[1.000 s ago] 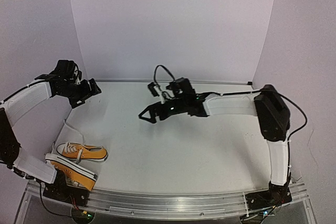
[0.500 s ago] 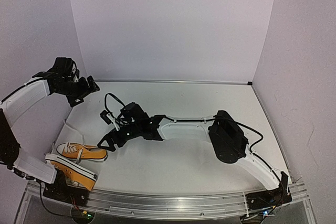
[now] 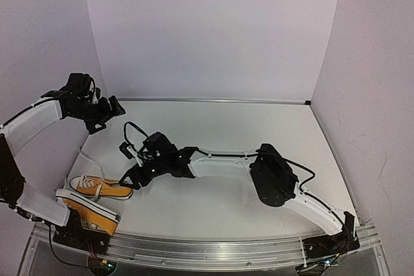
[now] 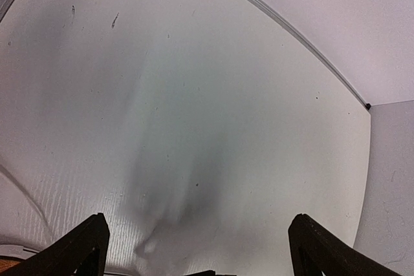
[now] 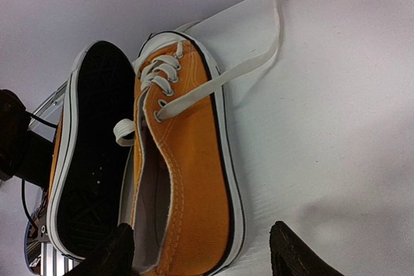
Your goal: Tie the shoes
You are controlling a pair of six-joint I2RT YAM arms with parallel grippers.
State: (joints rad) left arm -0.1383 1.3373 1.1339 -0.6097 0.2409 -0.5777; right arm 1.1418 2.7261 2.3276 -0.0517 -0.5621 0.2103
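Two orange shoes with white soles and laces lie at the table's near left. One shoe (image 3: 101, 187) (image 5: 187, 159) stands upright. The other shoe (image 3: 87, 211) (image 5: 90, 159) lies on its side, black sole facing the right wrist camera. A loose white lace (image 5: 255, 63) trails from the upright shoe across the table. My right gripper (image 3: 131, 179) (image 5: 202, 237) is open, its fingers either side of that shoe's heel, one over the opening, the other clear of the sole. My left gripper (image 3: 107, 113) (image 4: 204, 250) is open and empty over bare table at the back left.
The left arm's lower link (image 3: 39, 208) sits right beside the tipped shoe. My right arm (image 3: 220, 159) stretches low across the middle of the table. A metal rail (image 3: 207, 247) runs along the near edge. Walls close in the back and both sides.
My right arm has swung from the table's middle down and left to the upright shoe's heel, and its jaws have narrowed somewhat. The left gripper has barely moved.
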